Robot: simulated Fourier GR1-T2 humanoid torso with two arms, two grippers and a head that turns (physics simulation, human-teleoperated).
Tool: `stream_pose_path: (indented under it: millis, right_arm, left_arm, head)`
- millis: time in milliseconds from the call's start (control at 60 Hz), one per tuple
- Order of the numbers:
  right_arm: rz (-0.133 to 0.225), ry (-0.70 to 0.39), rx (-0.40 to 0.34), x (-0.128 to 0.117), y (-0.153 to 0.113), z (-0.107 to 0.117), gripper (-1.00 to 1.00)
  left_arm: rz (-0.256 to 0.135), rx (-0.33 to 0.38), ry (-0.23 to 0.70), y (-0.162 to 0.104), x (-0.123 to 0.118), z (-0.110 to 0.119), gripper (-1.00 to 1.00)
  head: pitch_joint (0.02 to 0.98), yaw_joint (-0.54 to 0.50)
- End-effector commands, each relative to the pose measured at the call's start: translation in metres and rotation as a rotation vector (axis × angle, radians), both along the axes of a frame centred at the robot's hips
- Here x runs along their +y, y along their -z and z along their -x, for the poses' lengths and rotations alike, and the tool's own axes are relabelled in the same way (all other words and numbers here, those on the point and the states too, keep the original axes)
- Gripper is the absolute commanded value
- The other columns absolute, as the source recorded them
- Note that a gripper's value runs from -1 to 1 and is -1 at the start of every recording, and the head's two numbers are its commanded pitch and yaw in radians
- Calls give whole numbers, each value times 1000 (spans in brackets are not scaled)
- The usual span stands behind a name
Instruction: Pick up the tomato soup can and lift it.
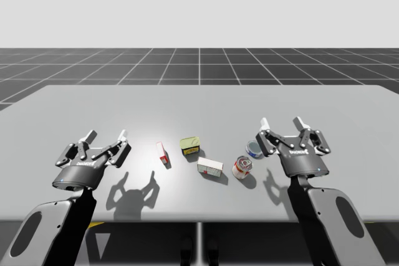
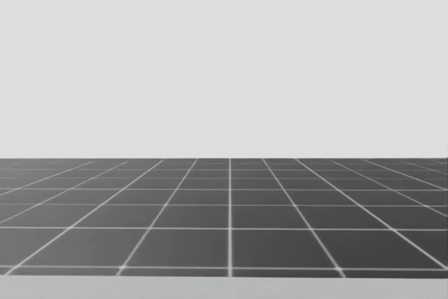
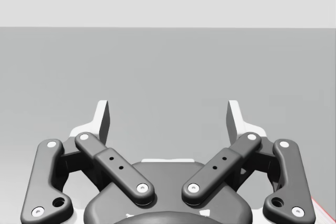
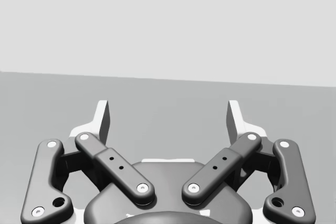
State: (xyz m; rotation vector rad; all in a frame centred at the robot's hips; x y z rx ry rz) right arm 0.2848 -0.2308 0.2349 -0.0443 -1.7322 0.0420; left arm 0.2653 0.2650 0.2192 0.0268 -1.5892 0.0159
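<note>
Both left gripper [image 1: 107,134] and right gripper [image 1: 282,123] hovered with fingers apart, empty — poised, likely, because the tomato soup can [image 1: 242,167] stood untouched near the tabletop's [image 1: 199,104] front edge, just beside the right.

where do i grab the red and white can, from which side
Likely the curved side wall of the red and white can, mid-height, from its right with my open right gripper. It seems upright; the white box lies to its left, the blue can just behind.
</note>
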Motion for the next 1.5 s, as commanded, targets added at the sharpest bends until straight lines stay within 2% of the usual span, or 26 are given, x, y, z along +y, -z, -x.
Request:
stream_pose_path:
  millis: [17,83,217,500,717,1200,1383,1500]
  right_arm:
    - [-20,45,-12,1,0,3,-1000]
    - [-32,-14,1,1,-1,3,-1000]
    - [-27,-31,16,0,-1,1,-1000]
    - [-1,-17,8,-1,-1,0,-1000]
    - [-5,-20,9,-1,-2,0,-1000]
    - [-6,-16,8,-2,-2,-2,-1000]
    - [-13,-21,2,-2,-3,-1,-1000]
    - [-12,-29,1,0,-2,-2,-1000]
  left_arm:
    - [-1,0,0,0,0,0,-1000]
    - [-1,0,0,0,0,0,-1000]
    - [-4,-1,-2,0,0,0,-1000]
    - [-18,5,-6,1,-1,0,-1000]
    - [-25,9,-3,2,-1,0,-1000]
    - [-41,15,21,3,-6,-1,-1000]
    - [-45,17,28,4,-9,-1,-1000]
    - [-43,18,27,4,-9,-1,-1000]
  head:
    - [60,19]
    - [73,19]
    - [145,13]
    - [435,-2]
    - [647,-47]
    - [869,-227]
    - [904,-256]
    - [893,-258]
